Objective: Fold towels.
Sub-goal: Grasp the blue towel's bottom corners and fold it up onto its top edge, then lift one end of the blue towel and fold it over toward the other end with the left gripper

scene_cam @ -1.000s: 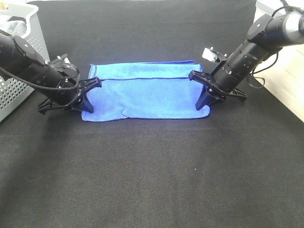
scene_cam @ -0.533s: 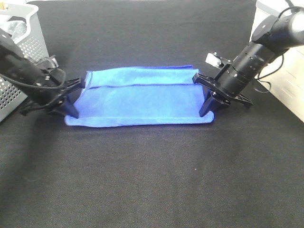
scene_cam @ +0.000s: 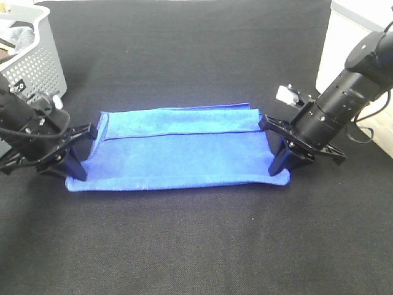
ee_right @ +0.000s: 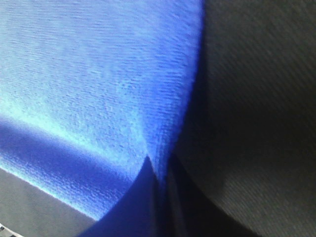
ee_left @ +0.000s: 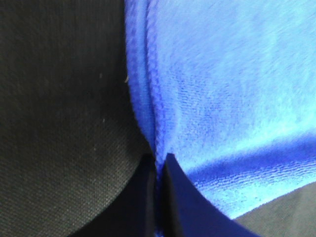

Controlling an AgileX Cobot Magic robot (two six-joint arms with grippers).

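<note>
A blue towel [scene_cam: 178, 149] lies folded lengthwise on the black table, stretched between both grippers. My left gripper [scene_cam: 75, 174] is shut on the towel's near left corner; the left wrist view shows the cloth [ee_left: 212, 98] pinched between the closed fingertips [ee_left: 170, 197]. My right gripper [scene_cam: 279, 172] is shut on the near right corner; the right wrist view shows the cloth [ee_right: 98, 84] caught between its fingertips [ee_right: 143, 197]. The towel's far layer [scene_cam: 178, 120] is folded over along the back edge.
A white perforated laundry basket [scene_cam: 37, 61] with cloth in it stands at the back left. A white surface [scene_cam: 350, 43] borders the table at the back right. Black tablecloth [scene_cam: 196, 246] covers the front of the table.
Both grippers have pulled the towel toward the front and apart. The towel is now longer, flatter and nearer to the front edge.
</note>
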